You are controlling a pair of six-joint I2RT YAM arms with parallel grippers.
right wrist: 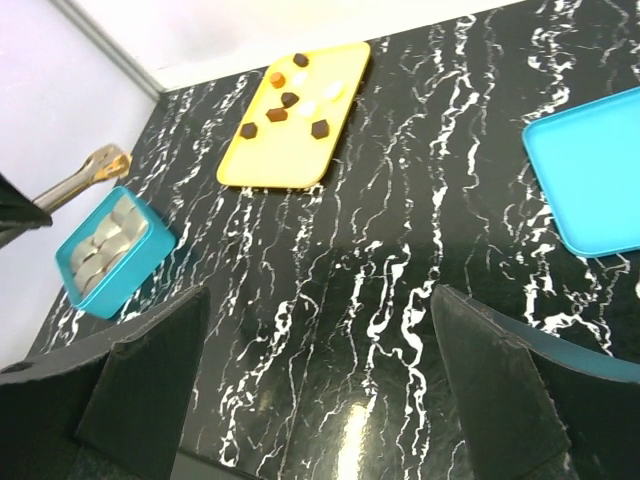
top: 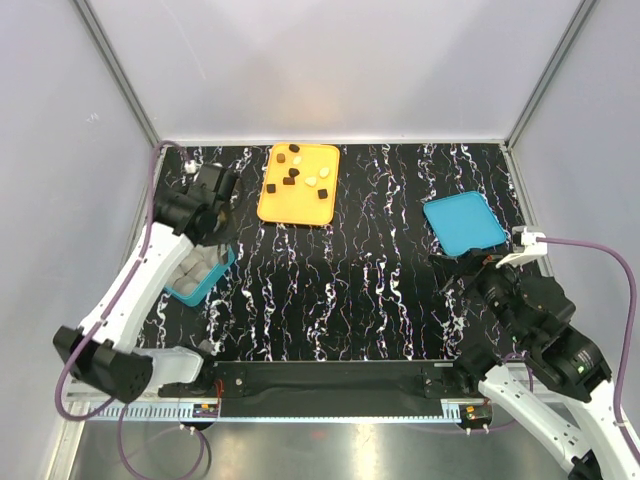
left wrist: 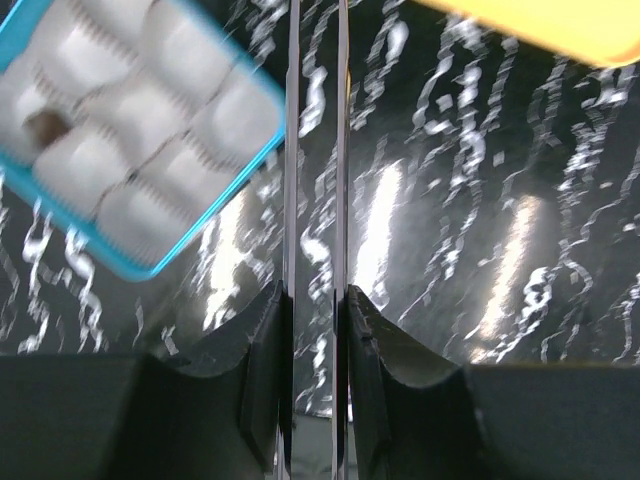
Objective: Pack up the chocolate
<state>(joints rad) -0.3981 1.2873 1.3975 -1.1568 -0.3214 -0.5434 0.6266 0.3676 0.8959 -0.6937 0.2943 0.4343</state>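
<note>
- Top view: the chocolate (top: 296, 177) lies scattered on the orange tray (top: 285, 210), well to the right of the left fingers (top: 210, 190). The right fingers (top: 470, 268) hover just short of the teal lid (top: 463, 222).
- Left wrist: the left fingers clench thin metal tongs (left wrist: 315, 200). Ahead-left sits the teal box (left wrist: 220, 200), with a blurred dark piece (left wrist: 45, 125) inside.
- Right wrist: the right fingers spread wide, grasping nothing above the tabletop (right wrist: 380, 300), with the chocolate far ahead-left.
</note>
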